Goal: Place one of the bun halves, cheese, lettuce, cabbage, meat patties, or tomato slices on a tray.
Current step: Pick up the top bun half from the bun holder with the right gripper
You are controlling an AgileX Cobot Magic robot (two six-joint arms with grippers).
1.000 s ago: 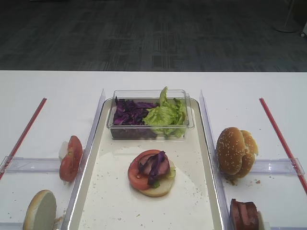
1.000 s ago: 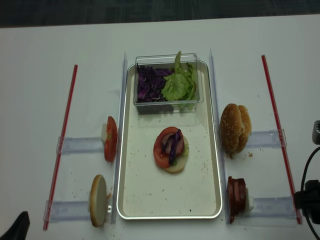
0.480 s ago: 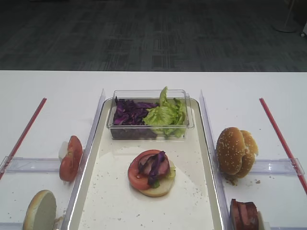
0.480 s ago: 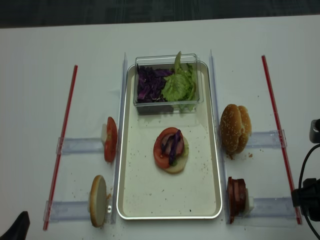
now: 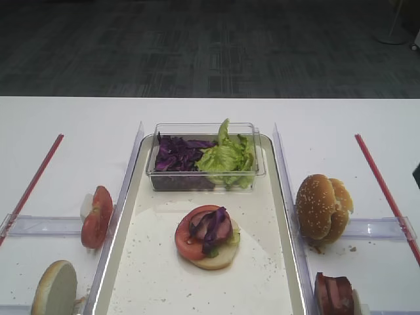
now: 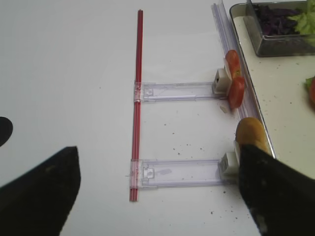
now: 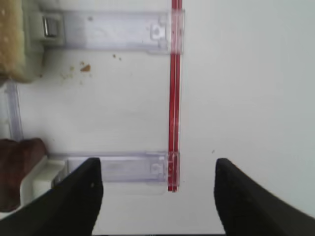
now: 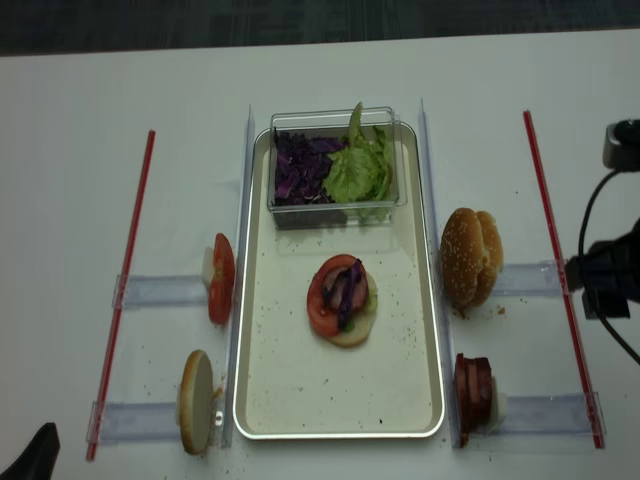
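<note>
Right arm (image 8: 607,280) farther forward (half cropped)

Between the parted dark fingers (image 7: 74,201) of the right gripper (image 7: 157,196) run a red strip (image 7: 174,98) and a clear plastic bracket (image 7: 133,169); reddish-brown meat patties (image 7: 17,169) sit beyond the left finger.

floor (image 5: 210,46): dark grey carpet tiles | table (image 5: 79,118): white, evenly lit
</note>
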